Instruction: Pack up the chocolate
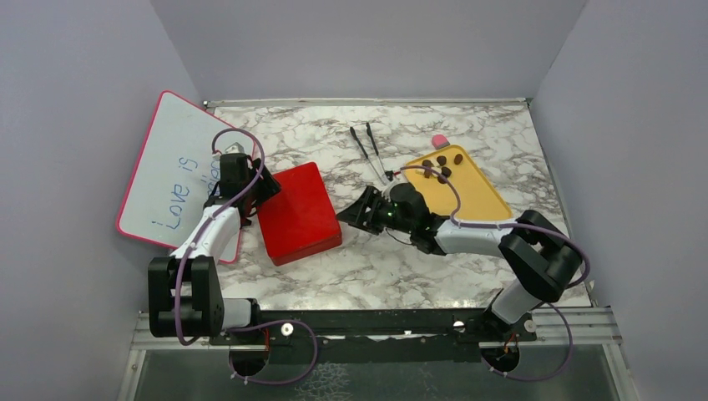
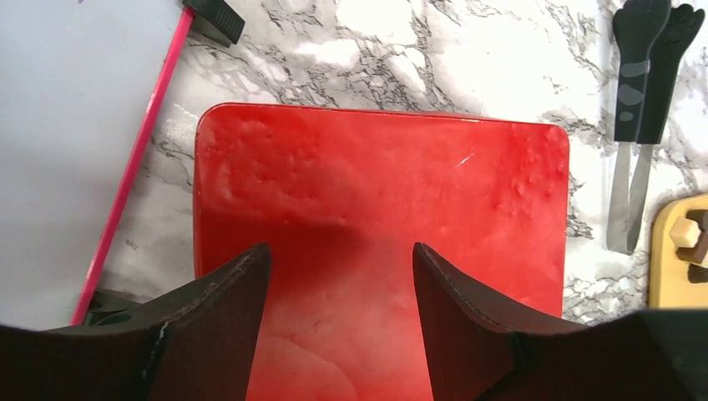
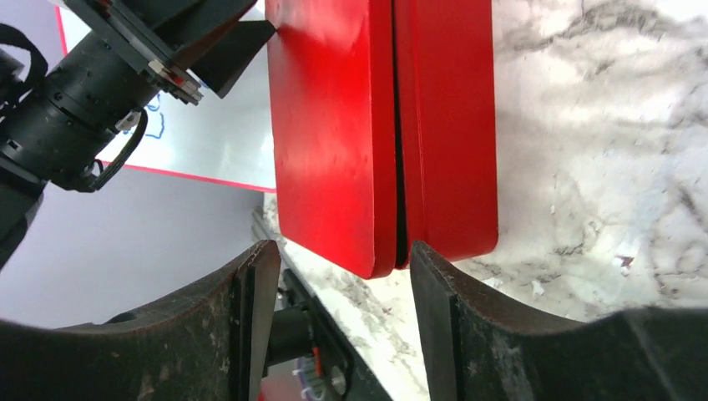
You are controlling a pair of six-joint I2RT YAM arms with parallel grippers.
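Several dark brown pieces of chocolate (image 1: 439,166) lie at the far end of a yellow tray (image 1: 477,199), right of centre. A closed red box (image 1: 299,213) lies flat on the marble table between the arms. My left gripper (image 1: 269,185) stands open at the box's far left edge; in the left wrist view its fingers (image 2: 341,248) hover over the red lid (image 2: 380,184) with nothing held. My right gripper (image 1: 346,215) is open just off the box's right edge. In the right wrist view the box (image 3: 367,125) shows edge-on, its corner just ahead of the gripper (image 3: 341,246).
A pink-framed whiteboard (image 1: 171,171) leans at the left wall. Black tongs (image 1: 371,150) lie beyond the box, also in the left wrist view as tongs (image 2: 639,109). A small pink block (image 1: 439,140) sits by the tray's far corner. Grey walls enclose three sides.
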